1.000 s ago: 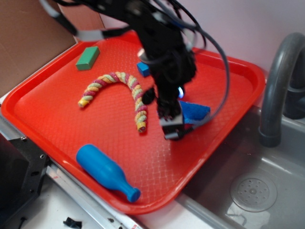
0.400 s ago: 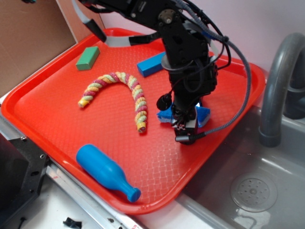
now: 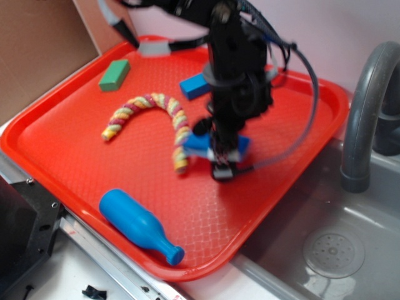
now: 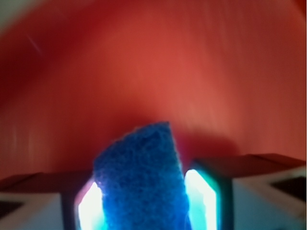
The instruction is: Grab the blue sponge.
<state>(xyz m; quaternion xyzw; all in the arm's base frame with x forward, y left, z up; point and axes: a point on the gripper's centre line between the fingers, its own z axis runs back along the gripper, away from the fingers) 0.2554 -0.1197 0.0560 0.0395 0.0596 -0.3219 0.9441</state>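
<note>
The blue sponge (image 3: 195, 144) is pinched between the fingers of my gripper (image 3: 222, 165), which points down over the middle of the red tray (image 3: 75, 156). Its ends stick out left and right of the black fingers (image 3: 224, 171), just beside the lower end of the twisted rope toy (image 3: 180, 134). In the wrist view the sponge's (image 4: 141, 177) rough deep-blue face fills the gap of the gripper (image 4: 146, 194), squeezed between the two lit pads (image 4: 204, 201), with blurred red tray (image 4: 201, 72) behind. The gripper is shut on the sponge.
On the tray also lie a smooth blue block (image 3: 194, 86) behind the arm, a green block (image 3: 115, 75) at the back left and a glossy blue bottle-shaped toy (image 3: 139, 225) near the front edge. A grey sink (image 3: 331, 250) and faucet (image 3: 369, 112) stand to the right.
The gripper has closed on the sponge and carried it leftward, from the tray's right side to beside the rope toy's lower end. The arm is motion-blurred.
</note>
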